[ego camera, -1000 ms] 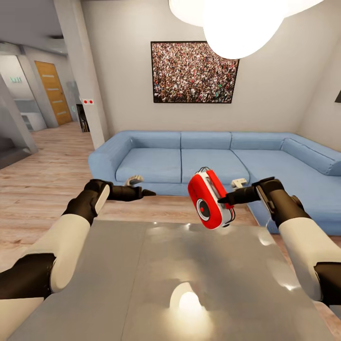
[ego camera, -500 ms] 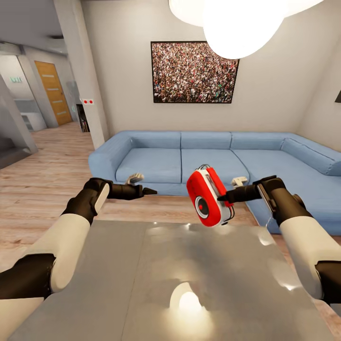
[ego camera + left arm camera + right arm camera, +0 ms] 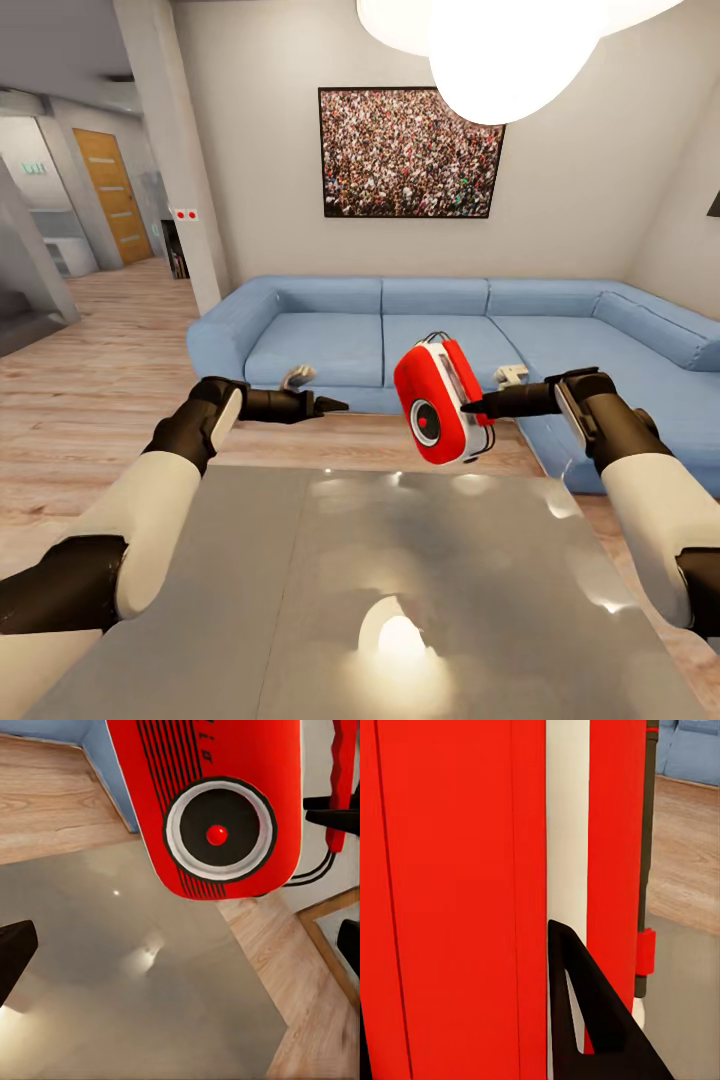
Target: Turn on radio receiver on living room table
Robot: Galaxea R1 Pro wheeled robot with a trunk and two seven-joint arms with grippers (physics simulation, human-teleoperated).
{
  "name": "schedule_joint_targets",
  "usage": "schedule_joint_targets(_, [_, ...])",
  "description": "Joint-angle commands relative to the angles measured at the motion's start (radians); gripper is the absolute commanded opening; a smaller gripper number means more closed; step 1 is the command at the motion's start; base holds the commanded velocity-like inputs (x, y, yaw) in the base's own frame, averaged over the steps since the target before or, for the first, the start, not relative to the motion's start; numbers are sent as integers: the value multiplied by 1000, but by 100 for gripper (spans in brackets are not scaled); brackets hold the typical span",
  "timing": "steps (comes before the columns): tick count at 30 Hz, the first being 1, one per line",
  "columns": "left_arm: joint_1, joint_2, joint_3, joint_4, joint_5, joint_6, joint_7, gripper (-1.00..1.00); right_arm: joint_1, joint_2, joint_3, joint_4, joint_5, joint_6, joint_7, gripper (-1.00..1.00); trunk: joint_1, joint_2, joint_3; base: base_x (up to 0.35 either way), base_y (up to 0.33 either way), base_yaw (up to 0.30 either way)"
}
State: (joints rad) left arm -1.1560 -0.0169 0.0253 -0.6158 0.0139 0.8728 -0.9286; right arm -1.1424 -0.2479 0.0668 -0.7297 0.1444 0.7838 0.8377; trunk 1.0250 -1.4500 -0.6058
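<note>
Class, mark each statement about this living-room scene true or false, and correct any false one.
1. The radio receiver rests flat on the table. False: the right tool holds it in the air above the table's far edge.
2. The dial's centre is red. True.
3. The left tool grips the radio. False: it is apart from the radio, holding nothing.
4. A blue sofa stands behind the table. True.
5. The picture on the wall shows a crowd. True.
</note>
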Motion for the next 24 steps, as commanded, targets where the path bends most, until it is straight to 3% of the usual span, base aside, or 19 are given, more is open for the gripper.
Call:
schedule_joint_targets(1, [0,-4,-1,5,0,0,-3,100,-1,0,-1,0,-9,0,0,-100,0,0,0,0,0,0])
schedule_joint_targets(17, [0,-82,-70,69,0,1,-9,100,-3,-2,-1,0,-12,-8,-1,-100,0,0,0,0,0,0])
schedule_joint_targets(24, [0,-99,-81,69,0,1,-36,100,-3,-3,-1,0,-12,-18,-2,-100,0,0,0,0,0,0])
